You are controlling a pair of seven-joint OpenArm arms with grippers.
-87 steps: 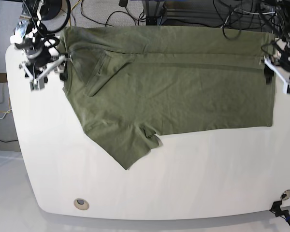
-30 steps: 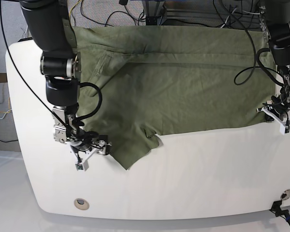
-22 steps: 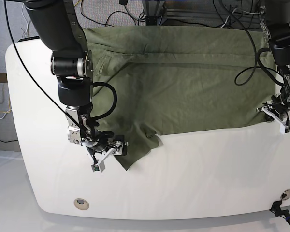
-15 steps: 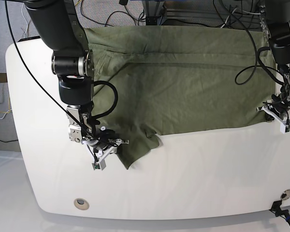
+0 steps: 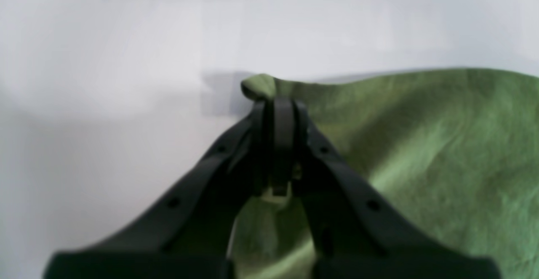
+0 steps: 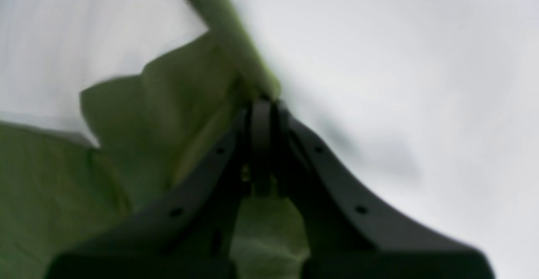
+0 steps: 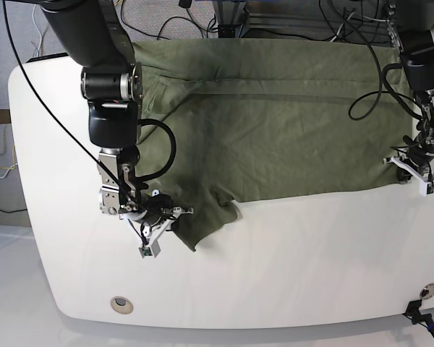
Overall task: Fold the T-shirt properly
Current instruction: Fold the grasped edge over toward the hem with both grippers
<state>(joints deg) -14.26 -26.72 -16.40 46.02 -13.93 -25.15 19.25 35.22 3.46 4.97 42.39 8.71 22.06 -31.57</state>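
Observation:
The olive-green T-shirt (image 7: 289, 130) lies spread over the back half of the white table (image 7: 289, 275), with one sleeve (image 7: 206, 224) pointing toward the front. My right gripper (image 7: 165, 218) is at the sleeve's left edge. In the right wrist view it (image 6: 263, 102) is shut on a fold of the T-shirt (image 6: 168, 115). My left gripper (image 7: 409, 163) is at the front right hem corner. In the left wrist view it (image 5: 278, 102) is shut on the T-shirt's corner (image 5: 421, 152).
Cables and dark equipment (image 7: 275, 18) lie behind the table's back edge. A round fitting (image 7: 121, 304) sits in the table near the front left. A black clamp (image 7: 419, 312) is at the front right edge.
Both arms came from the shirt's back corners to its front edge. My right gripper moved right onto the sleeve and shut on it. The left gripper stayed at the hem corner.

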